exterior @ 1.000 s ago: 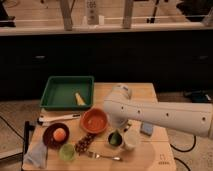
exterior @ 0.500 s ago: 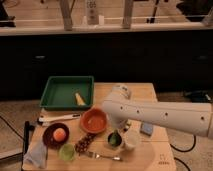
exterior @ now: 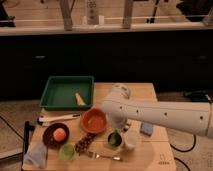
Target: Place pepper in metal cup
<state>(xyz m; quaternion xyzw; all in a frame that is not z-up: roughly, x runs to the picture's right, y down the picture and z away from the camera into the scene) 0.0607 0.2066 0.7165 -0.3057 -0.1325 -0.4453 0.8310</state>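
The metal cup (exterior: 115,140) stands near the table's front, just left of a white cup (exterior: 131,140). A dark-green patch, seemingly the pepper (exterior: 114,138), shows at the metal cup's mouth. I cannot tell whether it is held or lying inside. My white arm reaches in from the right across the table. Its gripper (exterior: 118,130) points down right over the metal cup, mostly hidden by the wrist.
A green tray (exterior: 56,102) with a yellow piece sits at the back left. An orange bowl (exterior: 94,120), a dark plate with an orange fruit (exterior: 56,135), a light green cup (exterior: 66,151), a fork (exterior: 102,156) and a blue item (exterior: 146,129) lie around.
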